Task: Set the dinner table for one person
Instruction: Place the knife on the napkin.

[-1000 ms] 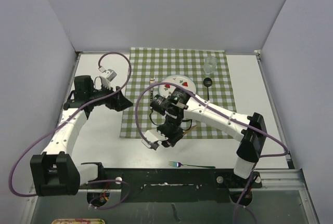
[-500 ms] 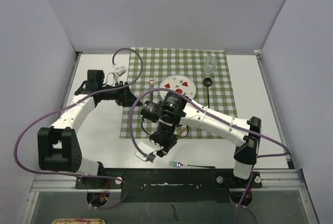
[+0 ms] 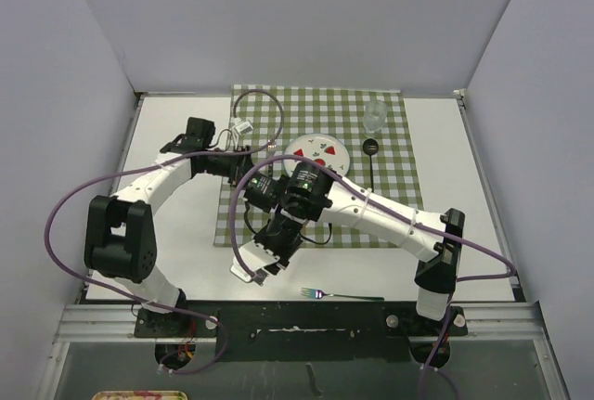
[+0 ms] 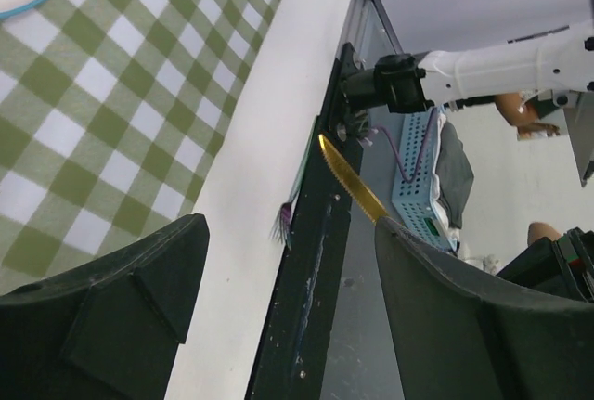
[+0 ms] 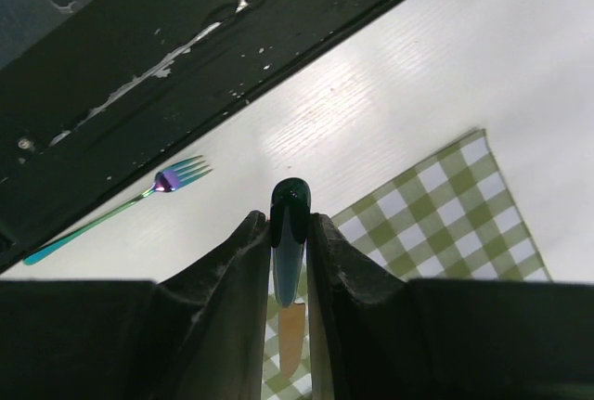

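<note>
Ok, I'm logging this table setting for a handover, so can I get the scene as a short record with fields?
table: white, with a checked cloth on it
plate: on cloth
cup: cloth's far right corner
spoon: on cloth, right of plate
fork: bare table, near edge
right claw: shut on knife, by cloth's near-left corner
left claw: open, above cloth's left side

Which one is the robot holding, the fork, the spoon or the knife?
The knife: its dark handle is pinched in the right gripper. The fork lies on the bare table, and the spoon lies on the checked cloth beside the plate.
</note>
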Robot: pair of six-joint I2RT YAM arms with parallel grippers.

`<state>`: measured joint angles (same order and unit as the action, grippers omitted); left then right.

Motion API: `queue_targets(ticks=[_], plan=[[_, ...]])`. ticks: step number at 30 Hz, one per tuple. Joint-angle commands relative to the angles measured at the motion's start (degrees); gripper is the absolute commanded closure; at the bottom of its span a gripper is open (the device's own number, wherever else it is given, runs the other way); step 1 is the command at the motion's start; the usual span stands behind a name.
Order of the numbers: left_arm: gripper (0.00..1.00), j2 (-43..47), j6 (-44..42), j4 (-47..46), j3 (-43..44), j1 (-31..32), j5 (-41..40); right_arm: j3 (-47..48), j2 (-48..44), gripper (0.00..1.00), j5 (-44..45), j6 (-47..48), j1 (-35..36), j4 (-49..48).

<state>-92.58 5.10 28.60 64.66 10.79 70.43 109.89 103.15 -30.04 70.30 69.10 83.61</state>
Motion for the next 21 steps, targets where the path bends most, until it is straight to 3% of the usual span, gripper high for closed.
queue_targets(ticks=[1,9,12,16,21], plan=[[0.29,-2.93,-5.51,6.75,5.97,4.94,4.44,3.84,-0.81,1.00,0.32,0.59,0.21,-4.50],[0.33,-7.91,-15.62,22.40,12.09,9.01,11.92,4.83,-1.24,1.00,3.45,-0.21,2.41,-4.88],[0.35,-12.64,-28.55,39.31,18.11,11.36,13.41,4.55,-1.40,1.00,4.60,-0.42,2.70,-5.10],[0.35,-20.33,-53.32,68.52,26.97,13.49,16.11,3.57,-1.01,1.00,5.56,-0.13,2.92,-5.23],[0.38,-19.92,-53.58,70.06,25.81,15.47,16.55,3.97,-0.51,1.00,6.92,0.11,3.67,-4.77]])
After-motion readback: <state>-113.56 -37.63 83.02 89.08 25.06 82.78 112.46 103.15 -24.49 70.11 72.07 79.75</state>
